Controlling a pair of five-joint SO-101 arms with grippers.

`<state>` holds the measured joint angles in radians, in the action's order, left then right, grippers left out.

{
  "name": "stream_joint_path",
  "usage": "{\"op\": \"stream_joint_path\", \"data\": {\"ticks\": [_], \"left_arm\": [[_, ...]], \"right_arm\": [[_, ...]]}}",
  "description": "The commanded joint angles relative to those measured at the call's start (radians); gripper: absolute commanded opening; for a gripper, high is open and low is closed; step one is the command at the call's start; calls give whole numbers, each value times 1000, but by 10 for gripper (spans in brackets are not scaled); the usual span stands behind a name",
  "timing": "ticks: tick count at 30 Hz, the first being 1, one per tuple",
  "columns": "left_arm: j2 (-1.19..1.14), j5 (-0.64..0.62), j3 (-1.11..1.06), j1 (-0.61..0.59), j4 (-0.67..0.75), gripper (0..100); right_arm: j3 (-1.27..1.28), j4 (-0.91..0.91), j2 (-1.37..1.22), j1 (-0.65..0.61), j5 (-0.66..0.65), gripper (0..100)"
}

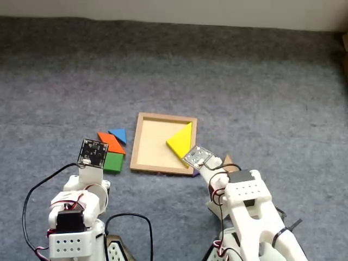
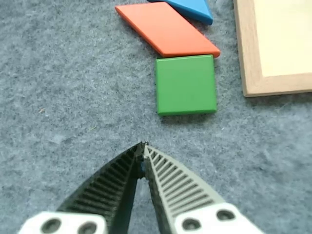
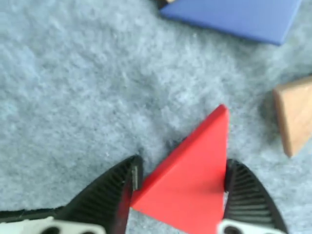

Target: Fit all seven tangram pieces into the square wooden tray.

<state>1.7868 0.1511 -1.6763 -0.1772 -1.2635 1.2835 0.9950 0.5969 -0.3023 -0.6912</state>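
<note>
The square wooden tray (image 1: 155,144) is pale, with a raised rim, and lies mid-desk (image 1: 244,81) on grey felt. One piece sits inside it: a yellow triangle (image 1: 181,141) against the rim nearest the right arm. Three pieces lie just beside the tray's opposite edge: one blue triangle (image 1: 118,135), one orange parallelogram (image 1: 111,143) and one green square (image 1: 113,162). The left claw (image 2: 143,151) is pressed together, empty, near the green square. The right claw (image 3: 180,168) is part open around a red triangle (image 3: 195,165) on the felt, near one dark blue piece (image 3: 234,17) and one bare-wood piece (image 3: 295,119).
</note>
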Motion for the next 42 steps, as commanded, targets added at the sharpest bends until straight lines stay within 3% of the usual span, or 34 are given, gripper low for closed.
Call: {"op": "stream_joint_path", "data": {"ticks": [1, 7, 13, 18, 25, 31, 37, 42], "left_arm": [[21, 8, -19, -2, -8, 6], [21, 8, -19, -2, -8, 6], [21, 8, -19, -2, -8, 6], [21, 8, -19, -2, -8, 6], [21, 8, -19, -2, -8, 6], [21, 8, -19, -2, -8, 6], [21, 8, -19, -2, -8, 6], [21, 8, -19, -2, -8, 6]], "right_arm": [[-50, -79, -12, 35, -6, 213], [-134, -64, -8, 107, -8, 178], [-139, 27, -1, 108, -98, 131], [-147, 77, -1, 108, -98, 134], [-265, 242, 2, 110, -11, 298], [-308, 343, 59, 108, -26, 306], [-125, 400, 309, 104, -69, 306], [38, 338, 461, 143, -140, 306]]}}
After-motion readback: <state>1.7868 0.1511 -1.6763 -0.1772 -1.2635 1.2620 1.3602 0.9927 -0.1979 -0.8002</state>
